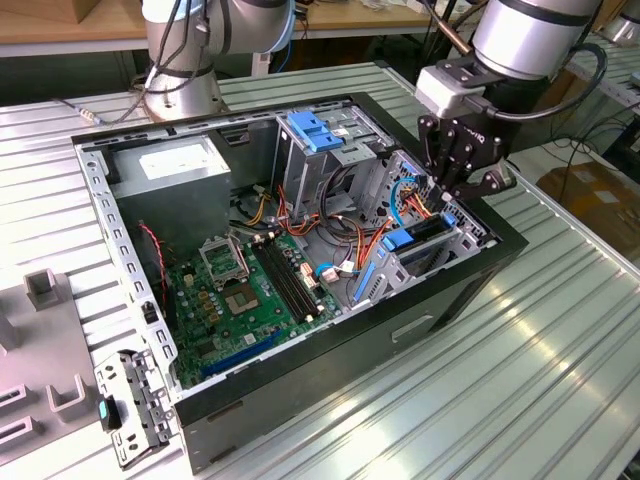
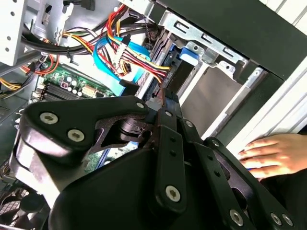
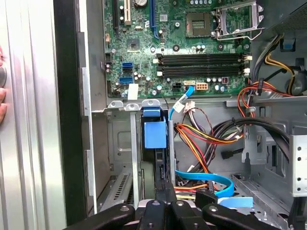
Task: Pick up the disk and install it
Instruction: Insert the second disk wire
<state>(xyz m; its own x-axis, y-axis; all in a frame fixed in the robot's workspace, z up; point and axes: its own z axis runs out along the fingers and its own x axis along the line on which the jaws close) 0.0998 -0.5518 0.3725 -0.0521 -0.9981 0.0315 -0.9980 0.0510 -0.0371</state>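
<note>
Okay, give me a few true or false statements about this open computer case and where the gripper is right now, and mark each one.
1. The gripper is above the drive bay at the case's corner on the exterior view's right. True.
2. The case's side panel is closed. False: it is open and the motherboard shows.
3. A person's hand rests beside the case in the second wrist view. True.
4. The grey power supply lies outside the case. False: it sits inside.

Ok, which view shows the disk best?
The first wrist view: the disk stands on edge in the drive bay, its blue rail facing the camera unobstructed. The exterior view shows it partly behind the gripper. In the second wrist view, a blue corner of it peeks past the gripper's linkage.
</note>
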